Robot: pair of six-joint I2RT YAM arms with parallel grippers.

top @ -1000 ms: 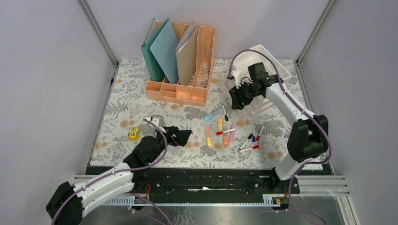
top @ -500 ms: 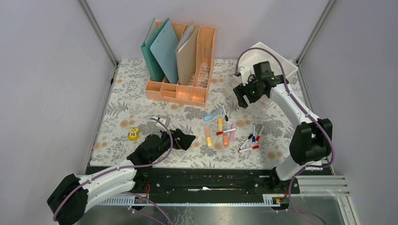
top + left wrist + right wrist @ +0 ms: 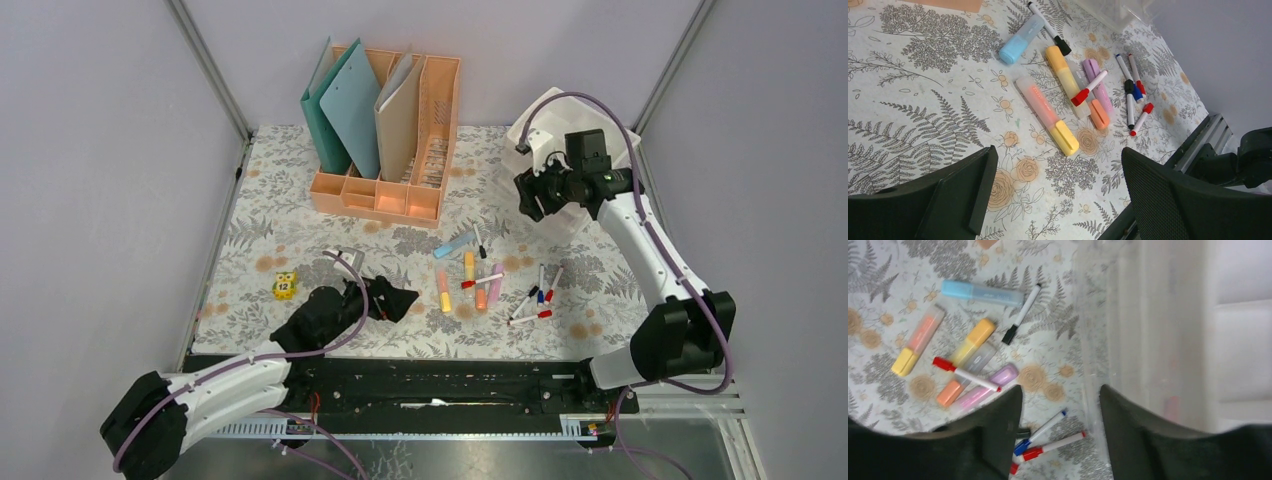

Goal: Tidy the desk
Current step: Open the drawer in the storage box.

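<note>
This is a robot test cell in a lab, set out like an office. Plain grey panels (image 3: pixel 100 150) on aluminium posts (image 3: pixel 208 70) enclose a cloth-covered counter (image 3: pixel 290 210). The left arm (image 3: pixel 230 385) and right arm (image 3: pixel 645 240) stand on a metal rail (image 3: pixel 450 390). On the counter are a peach file rack (image 3: pixel 385 198), folders (image 3: pixel 355 110) and loose markers (image 3: pixel 540 295).

The right pincer (image 3: pixel 529 203) has swung rightward over the plastic bin.
</note>
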